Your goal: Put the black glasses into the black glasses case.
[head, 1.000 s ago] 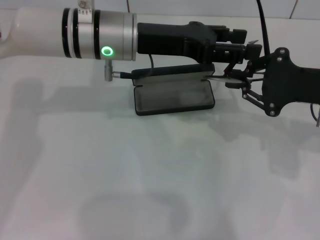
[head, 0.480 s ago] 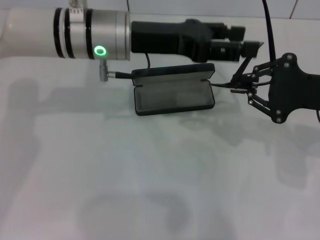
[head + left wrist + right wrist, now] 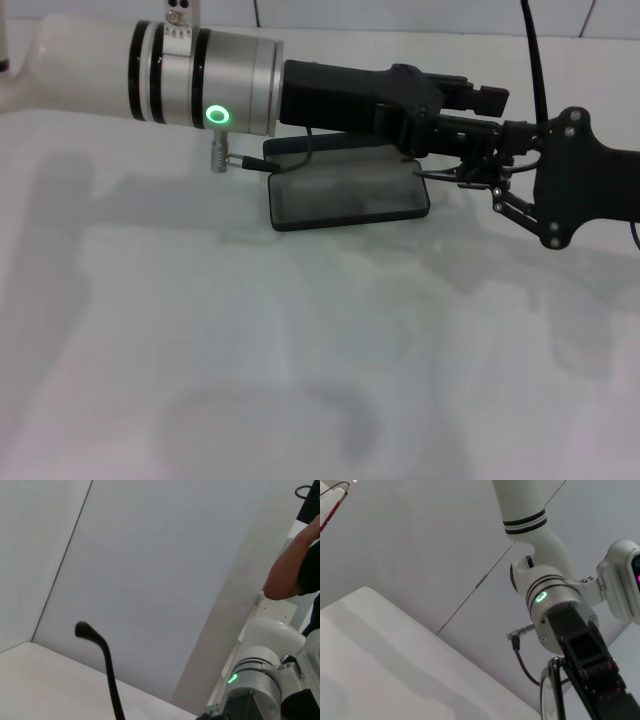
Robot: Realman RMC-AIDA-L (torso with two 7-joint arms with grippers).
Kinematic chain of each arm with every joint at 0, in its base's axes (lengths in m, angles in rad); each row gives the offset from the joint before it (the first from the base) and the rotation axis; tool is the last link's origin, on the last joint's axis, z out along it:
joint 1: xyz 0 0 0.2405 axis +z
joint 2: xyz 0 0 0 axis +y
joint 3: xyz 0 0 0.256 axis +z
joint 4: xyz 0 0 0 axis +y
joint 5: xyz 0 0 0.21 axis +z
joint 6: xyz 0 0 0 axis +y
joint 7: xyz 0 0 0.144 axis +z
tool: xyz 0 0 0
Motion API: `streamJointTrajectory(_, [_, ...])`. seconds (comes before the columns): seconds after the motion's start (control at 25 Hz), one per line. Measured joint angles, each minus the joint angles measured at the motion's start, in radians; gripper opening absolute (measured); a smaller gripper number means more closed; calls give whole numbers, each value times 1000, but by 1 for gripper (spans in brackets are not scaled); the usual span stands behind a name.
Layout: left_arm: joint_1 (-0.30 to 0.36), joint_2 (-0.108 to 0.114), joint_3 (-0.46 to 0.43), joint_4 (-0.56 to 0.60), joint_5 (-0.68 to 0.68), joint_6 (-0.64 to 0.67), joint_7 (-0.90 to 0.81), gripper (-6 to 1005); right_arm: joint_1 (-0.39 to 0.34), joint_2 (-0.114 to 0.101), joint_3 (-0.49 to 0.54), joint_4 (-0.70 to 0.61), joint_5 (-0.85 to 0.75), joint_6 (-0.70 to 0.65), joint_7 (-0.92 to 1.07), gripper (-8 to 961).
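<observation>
Both tools [image 3: 478,150] meet beside open case [image 3: 348,196].

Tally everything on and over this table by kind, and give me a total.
Black glasses case: 1, open on the table
Black glasses: 1, at the right hand
Robot hands: 2, left hand and right hand, both with fingers to the right of the case
Total: 4

glasses case [image 3: 345,197]: 1 | black glasses [image 3: 551,692]: 1, partly hidden | claws: 2
</observation>
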Motion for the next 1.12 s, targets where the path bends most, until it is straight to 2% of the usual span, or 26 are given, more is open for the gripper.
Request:
streamJointTrajectory(0.16, [16,9,0,0,-44,6,4,707,-6,-7,6,-2,-4,-35,-1,115])
streamJointTrajectory(0.32, [36,19,0,-9,-66,2,4,707,-36,-17,10,-36,-10,-141,-17,115])
streamJointTrajectory(0.48, [44,4,0,-56,-71,-11,4,707,-70,-19,36,-74,-11,-284,-34,115])
streamJointTrajectory(0.6, [44,-7,0,-61,-86,-40,10,707,-67,-19,61,-61,-11,-406,-35,115])
streamJointTrajectory(0.72, [37,-21,0,-55,-120,-50,41,707,-37,-13,68,-4,-5,-457,-33,115])
streamJointTrajectory(0.84, [12,-37,0,-47,-126,-44,86,707,21,-7,70,91,6,-440,-28,115])
streamJointTrajectory(0.96, [-12,-52,0,-33,-125,-44,143,707,82,-9,92,209,21,-416,-7,114])
streamJointTrajectory(1.12, [-12,-53,0,10,-132,-44,212,707,149,-17,154,327,18,-400,51,114])
